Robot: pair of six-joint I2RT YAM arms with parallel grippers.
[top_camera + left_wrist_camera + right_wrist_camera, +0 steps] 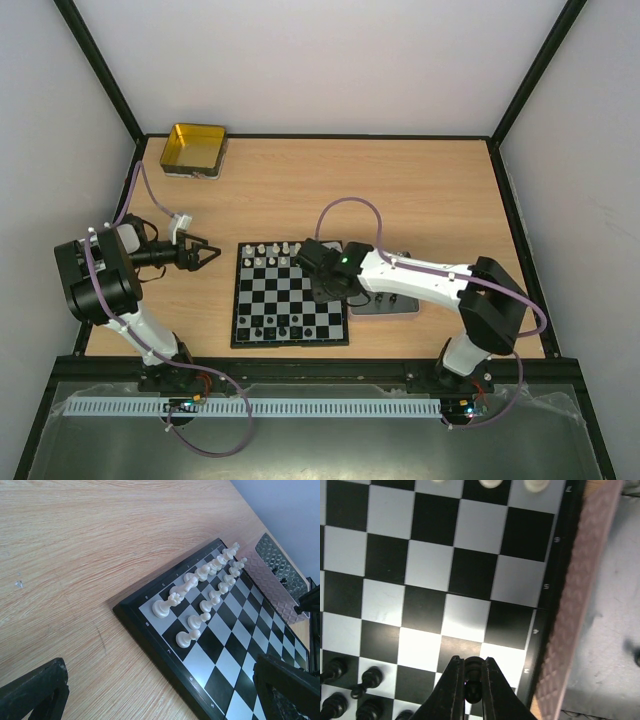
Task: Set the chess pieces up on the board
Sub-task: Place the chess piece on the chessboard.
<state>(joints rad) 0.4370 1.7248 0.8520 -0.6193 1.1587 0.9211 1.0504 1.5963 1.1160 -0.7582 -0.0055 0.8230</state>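
Right gripper [473,665] clamps a black piece [472,690] at the board [425,565] edge; left gripper [210,253] hangs spread apart just off it.

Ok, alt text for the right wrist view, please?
The right gripper is shut on a small black chess piece, over the board near its numbered edge. More black pieces stand at lower left, white pieces along the top, and a grey tray lies beside the board.
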